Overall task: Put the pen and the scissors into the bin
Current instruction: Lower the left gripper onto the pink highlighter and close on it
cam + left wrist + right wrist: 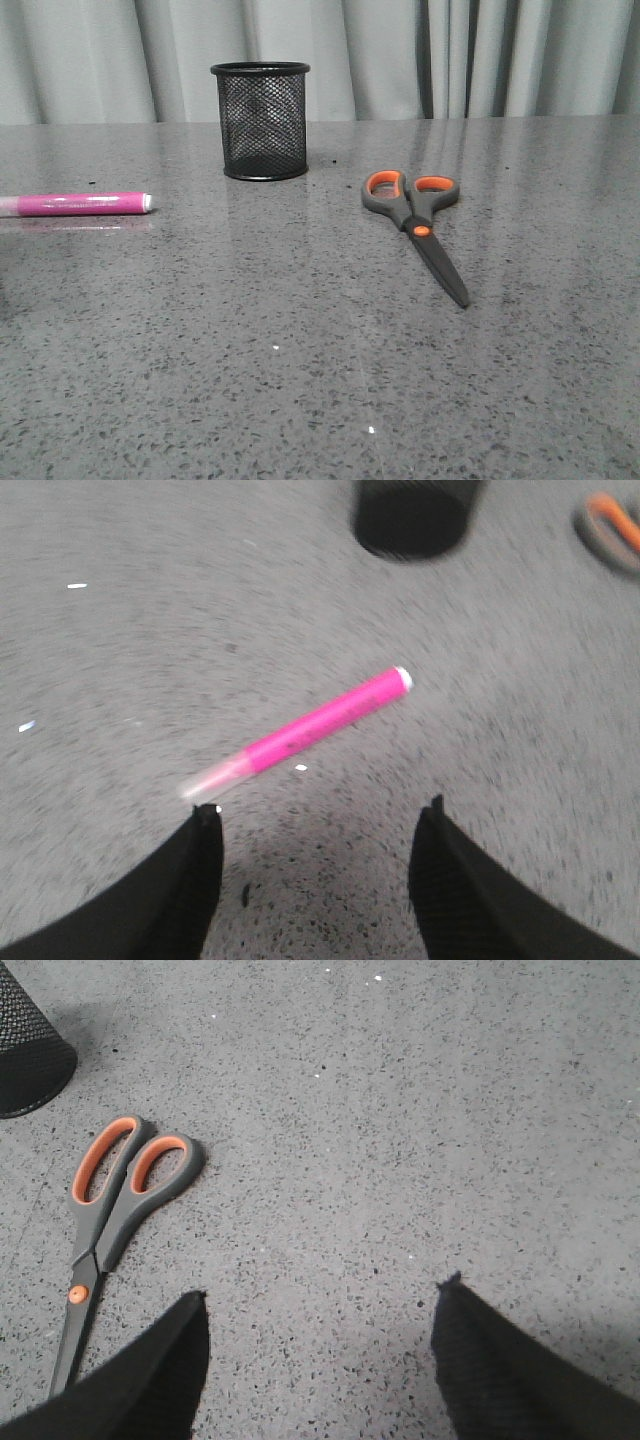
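A: Grippers first — how are they sitting?

B: Both are hanging spread apart over the grey speckled table (300, 380). The left gripper (318, 815) is partly open with nothing between its fingers (190, 880), and the pen (320, 720) is lying flat on the table just beyond the fingertips. That wrist view is blurring, so fine detail is getting lost.

A: And the right one?

B: The right gripper (322, 1295) is likewise partly open and holding nothing. The scissors (115, 1220) are lying closed beside its one finger (150, 1380), the blade tip slipping behind that finger.

A: Where is everything showing in the front view?

B: The bin (261, 120) is standing upright toward the back, before the grey curtain (400, 55). The pen (85, 204) is lying far left, white tip pointing toward the middle. The scissors (418, 225) are lying right of the bin, handles toward the curtain, blades pointing nearer. All three are sitting apart.
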Robot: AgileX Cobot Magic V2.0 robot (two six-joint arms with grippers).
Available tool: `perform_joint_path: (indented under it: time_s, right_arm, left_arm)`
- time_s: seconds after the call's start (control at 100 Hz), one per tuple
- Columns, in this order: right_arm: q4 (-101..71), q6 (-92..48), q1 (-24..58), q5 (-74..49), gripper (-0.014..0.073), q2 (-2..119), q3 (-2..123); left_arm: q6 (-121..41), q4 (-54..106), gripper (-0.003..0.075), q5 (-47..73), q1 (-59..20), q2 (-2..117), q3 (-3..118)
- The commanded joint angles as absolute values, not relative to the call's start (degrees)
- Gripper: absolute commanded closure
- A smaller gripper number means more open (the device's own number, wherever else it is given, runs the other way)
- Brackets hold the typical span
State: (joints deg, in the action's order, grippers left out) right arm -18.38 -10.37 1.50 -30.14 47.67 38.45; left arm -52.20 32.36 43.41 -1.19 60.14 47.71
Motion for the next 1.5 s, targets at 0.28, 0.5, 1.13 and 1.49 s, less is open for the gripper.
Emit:
perform_joint_path:
  time_s: [0.28,0.5,1.13,1.49]
  right_arm:
    - [-18.5,-11.0,1.7,-27.3,0.016,47.7,40.5]
    - [-18.5,-11.0,1.7,-27.3,0.016,47.7,40.5]
    - [-18.5,-11.4,1.7,-27.4,0.016,47.8,40.5]
    - [-18.5,-11.4,1.7,-27.4,0.016,47.8,40.5]
  left_arm:
    - [-87.8,32.6,0.0332,54.2,-5.7,80.5,64.4]
    - [-88.3,32.3,0.0332,55.1,-6.4,89.7,71.6]
    - [-88.3,28.9,0.0421,57.2,-6.4,98.0,75.3]
    - [-85.0,27.2,0.0739,59.7,-6.4,97.8,77.5]
